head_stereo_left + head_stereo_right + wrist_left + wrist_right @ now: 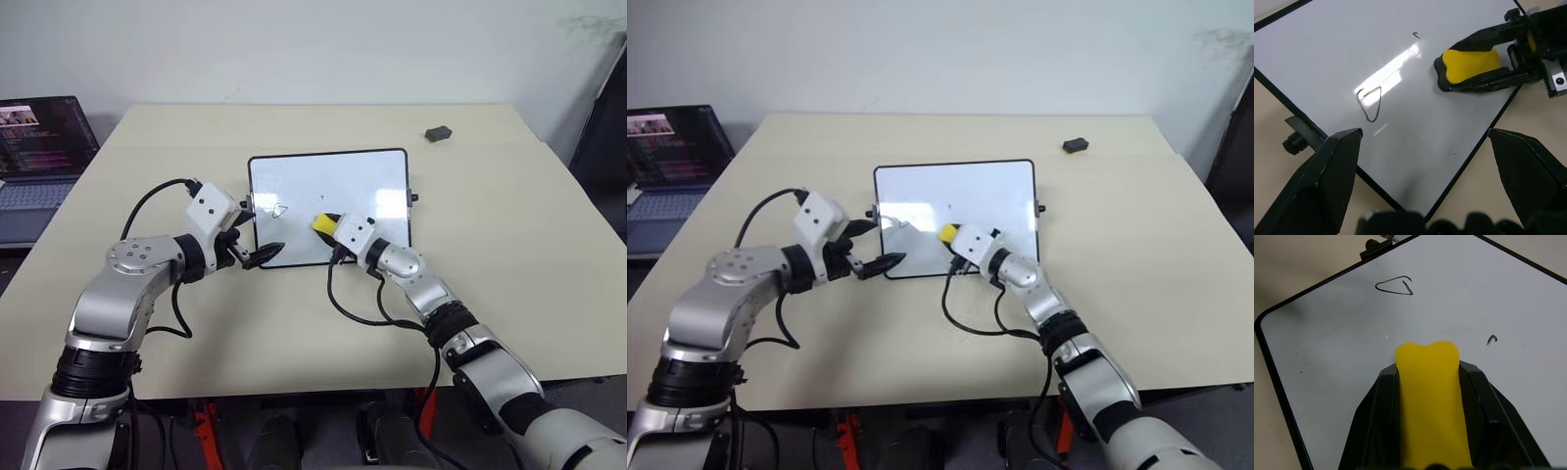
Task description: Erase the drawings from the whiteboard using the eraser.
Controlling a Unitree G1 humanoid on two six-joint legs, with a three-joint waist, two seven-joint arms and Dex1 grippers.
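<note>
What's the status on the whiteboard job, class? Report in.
Right gripper shut on eraser, over whiteboard. Left gripper open at board's near corner. One loop drawing and small mark left. Nothing blocking.

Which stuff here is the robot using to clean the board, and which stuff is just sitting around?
For the job:
- whiteboard
- drawings left on it: a loop and a tiny mark
- yellow eraser, squeezed in the right gripper
- left gripper, open at the board's edge

Just lying about:
- small dark object on the table
- laptop
</note>
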